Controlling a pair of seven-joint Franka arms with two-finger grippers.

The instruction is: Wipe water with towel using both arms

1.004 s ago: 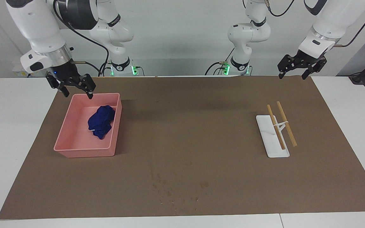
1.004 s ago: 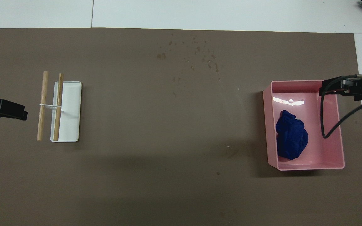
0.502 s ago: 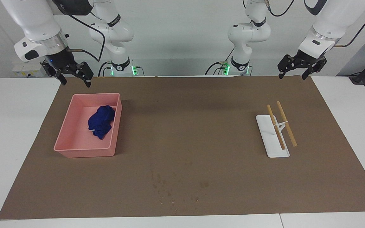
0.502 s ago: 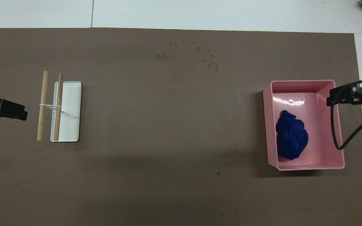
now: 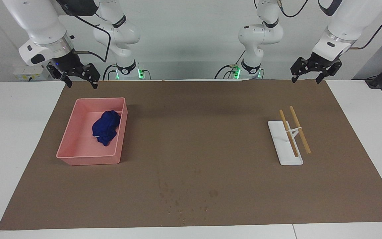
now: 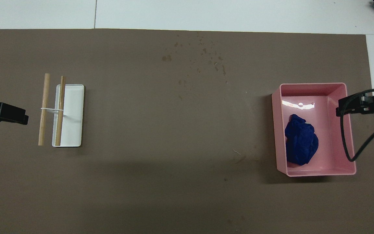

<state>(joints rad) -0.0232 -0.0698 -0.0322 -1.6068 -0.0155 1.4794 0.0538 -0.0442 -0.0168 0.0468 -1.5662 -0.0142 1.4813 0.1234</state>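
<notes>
The blue towel [image 5: 105, 132] [image 6: 301, 144] lies crumpled inside a pink tray [image 5: 88, 158] [image 6: 317, 86] toward the right arm's end of the table. My right gripper [image 5: 81, 85] [image 6: 346, 105] hangs open and empty in the air over the brown mat's edge beside that tray, well above the towel. Water shows as scattered dark drops [image 5: 184, 199] [image 6: 203, 55] on the mat, farther from the robots than the tray. My left gripper [image 5: 305, 80] [image 6: 11, 115] waits open and empty over the mat's edge at the left arm's end.
A white flat stand [image 5: 285, 146] [image 6: 71, 117] with two wooden rods [image 5: 299, 129] [image 6: 44, 109] tied across it lies on the brown mat [image 5: 194, 132] toward the left arm's end. White tabletop borders the mat.
My right gripper has lifted away from the pink tray's rim and drawn back over the mat's edge. The towel has stayed in the tray. The left arm has not moved.
</notes>
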